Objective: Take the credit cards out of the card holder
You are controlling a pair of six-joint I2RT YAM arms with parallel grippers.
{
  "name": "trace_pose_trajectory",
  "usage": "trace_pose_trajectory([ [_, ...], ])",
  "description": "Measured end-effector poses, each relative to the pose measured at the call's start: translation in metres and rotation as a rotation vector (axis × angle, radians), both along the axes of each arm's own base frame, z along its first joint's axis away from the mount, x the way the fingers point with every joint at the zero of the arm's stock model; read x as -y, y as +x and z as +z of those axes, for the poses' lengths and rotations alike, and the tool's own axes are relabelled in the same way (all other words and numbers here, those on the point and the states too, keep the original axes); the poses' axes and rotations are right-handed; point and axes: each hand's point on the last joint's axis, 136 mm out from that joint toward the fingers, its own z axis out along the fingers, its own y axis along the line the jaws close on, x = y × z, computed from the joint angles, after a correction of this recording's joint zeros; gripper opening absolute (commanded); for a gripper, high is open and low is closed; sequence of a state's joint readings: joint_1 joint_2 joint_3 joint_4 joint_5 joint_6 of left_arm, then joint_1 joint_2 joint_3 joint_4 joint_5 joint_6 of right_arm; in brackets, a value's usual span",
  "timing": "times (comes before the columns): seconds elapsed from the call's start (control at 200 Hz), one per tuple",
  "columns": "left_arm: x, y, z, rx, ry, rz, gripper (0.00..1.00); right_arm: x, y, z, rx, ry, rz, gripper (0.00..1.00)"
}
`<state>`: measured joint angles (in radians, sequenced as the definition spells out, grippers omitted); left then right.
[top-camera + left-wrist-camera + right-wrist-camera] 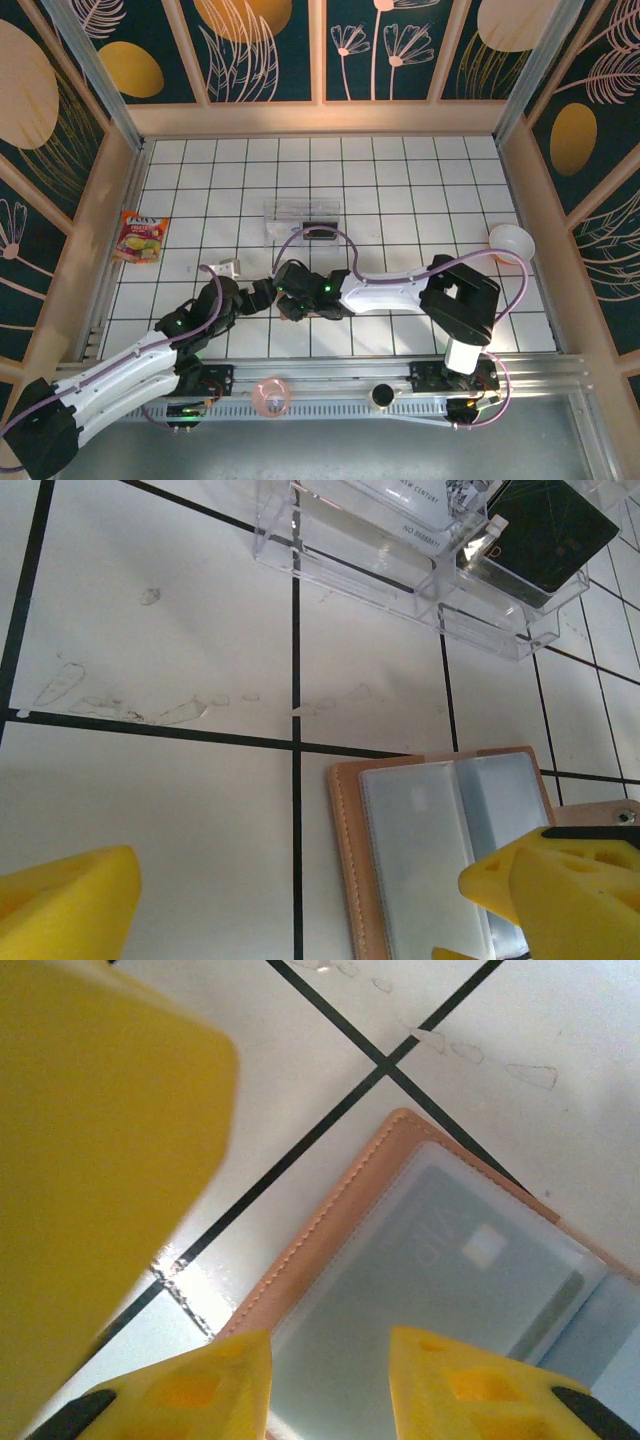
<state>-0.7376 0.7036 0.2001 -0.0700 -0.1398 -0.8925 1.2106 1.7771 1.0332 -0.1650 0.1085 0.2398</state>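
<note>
White gridded tabletop (400, 180) bears the opened tan leather card holder (345, 880), its fold running up-frame, beneath the part-spread, empty right gripper (330, 1355), the wide-spread left gripper (290, 895) framing its left half.

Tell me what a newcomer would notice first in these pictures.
The tan card holder catches the eye first. It lies open and flat on the gridded table, its grey-blue clear pockets facing up. Just beyond it stands a clear plastic tray with a black card in it. A red-yellow snack packet lies far off at the table's left edge.
</note>
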Motion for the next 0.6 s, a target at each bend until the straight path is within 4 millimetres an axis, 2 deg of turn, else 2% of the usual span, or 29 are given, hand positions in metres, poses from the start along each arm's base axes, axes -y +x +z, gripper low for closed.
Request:
trace_pose_trajectory([
  [0.315, -0.004, -0.005, -0.009, -0.036, 0.025, 0.001, 0.90, 0.003, 0.004, -0.020, 0.011, -0.056, -0.036, 0.34],
  [0.385, -0.004, -0.005, -0.010, -0.038, 0.027, 0.000, 0.88, 0.001, 0.004, -0.019, 0.018, -0.056, -0.043, 0.28],
  [0.485, -0.004, -0.005, -0.011, -0.041, 0.026, -0.003, 0.83, 0.001, 0.006, -0.020, 0.028, -0.057, -0.055, 0.12],
  [0.601, 0.001, -0.005, -0.011, -0.045, 0.014, -0.019, 0.65, 0.000, 0.008, -0.019, 0.030, -0.041, -0.075, 0.03],
])
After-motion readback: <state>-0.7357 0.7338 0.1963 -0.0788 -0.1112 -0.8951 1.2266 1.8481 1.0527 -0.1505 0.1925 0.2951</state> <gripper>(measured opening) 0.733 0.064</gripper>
